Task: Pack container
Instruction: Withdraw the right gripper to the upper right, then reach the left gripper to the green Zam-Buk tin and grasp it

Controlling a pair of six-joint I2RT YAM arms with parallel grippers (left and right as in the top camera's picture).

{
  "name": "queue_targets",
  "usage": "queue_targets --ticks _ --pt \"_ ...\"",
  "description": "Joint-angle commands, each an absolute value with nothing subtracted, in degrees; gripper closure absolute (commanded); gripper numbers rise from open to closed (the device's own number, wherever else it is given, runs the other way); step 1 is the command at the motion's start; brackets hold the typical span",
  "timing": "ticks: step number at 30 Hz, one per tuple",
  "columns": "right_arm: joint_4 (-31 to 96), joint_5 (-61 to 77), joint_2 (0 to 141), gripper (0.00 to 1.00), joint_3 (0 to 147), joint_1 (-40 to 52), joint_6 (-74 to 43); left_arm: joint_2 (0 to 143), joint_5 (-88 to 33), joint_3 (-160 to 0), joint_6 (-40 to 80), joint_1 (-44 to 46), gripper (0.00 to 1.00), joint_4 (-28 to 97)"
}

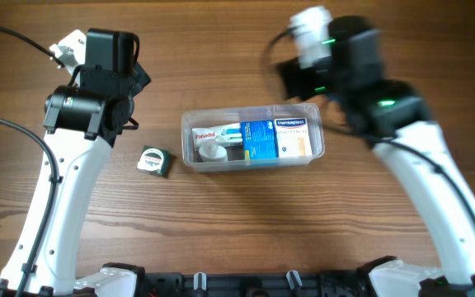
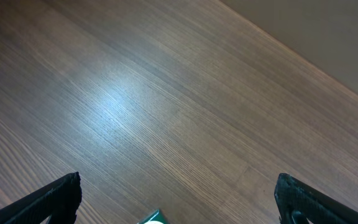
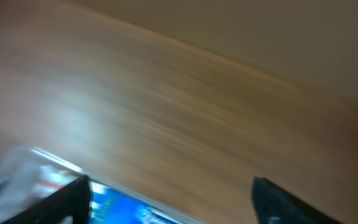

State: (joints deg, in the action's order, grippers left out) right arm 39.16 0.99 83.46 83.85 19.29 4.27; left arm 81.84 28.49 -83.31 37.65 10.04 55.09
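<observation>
The clear container (image 1: 254,166) sits mid-table and holds a white and red box (image 1: 213,132), a blue box (image 1: 260,140), a pale box (image 1: 293,136) and a small round white item (image 1: 214,151). A small green and black box (image 1: 153,159) lies on the wood left of it; its tip (image 2: 154,218) shows at the bottom edge of the left wrist view. My left gripper (image 1: 132,115) (image 2: 178,180) hangs open above bare wood, just up and left of that box. My right gripper (image 1: 291,78) (image 3: 171,182), blurred, is open and empty beyond the container's far right corner (image 3: 48,158).
Bare wooden tabletop (image 1: 246,231) surrounds the container on all sides. The arms' bases (image 1: 122,276) sit along the near edge. A black cable (image 1: 7,37) runs across the far left.
</observation>
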Motion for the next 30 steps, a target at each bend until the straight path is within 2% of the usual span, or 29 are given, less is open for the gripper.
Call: queue_targets --ticks 1,4,7,21,26,30 --pt "44.1 -1.7 80.2 0.01 85.1 9.1 -0.4 81.6 29.4 -83.7 37.8 9.9 0.00 55.0" --pt "48.1 -1.7 80.2 0.00 85.1 -0.9 -0.4 81.6 29.4 -83.7 37.8 9.9 0.00 55.0" --pt "49.8 -1.7 80.2 0.00 85.1 -5.7 -0.3 81.6 29.4 -83.7 37.8 9.9 0.00 55.0" --pt "49.8 -1.7 80.2 0.00 85.1 -6.3 -0.3 81.6 29.5 -83.7 37.8 9.8 0.00 52.7" --pt "49.8 -1.7 80.2 0.00 85.1 -6.3 -0.3 81.7 26.4 -83.2 36.3 9.8 0.00 66.0" --pt "49.8 -1.7 80.2 0.00 85.1 -6.3 -0.3 81.7 19.9 -77.9 31.7 9.8 0.00 66.5"
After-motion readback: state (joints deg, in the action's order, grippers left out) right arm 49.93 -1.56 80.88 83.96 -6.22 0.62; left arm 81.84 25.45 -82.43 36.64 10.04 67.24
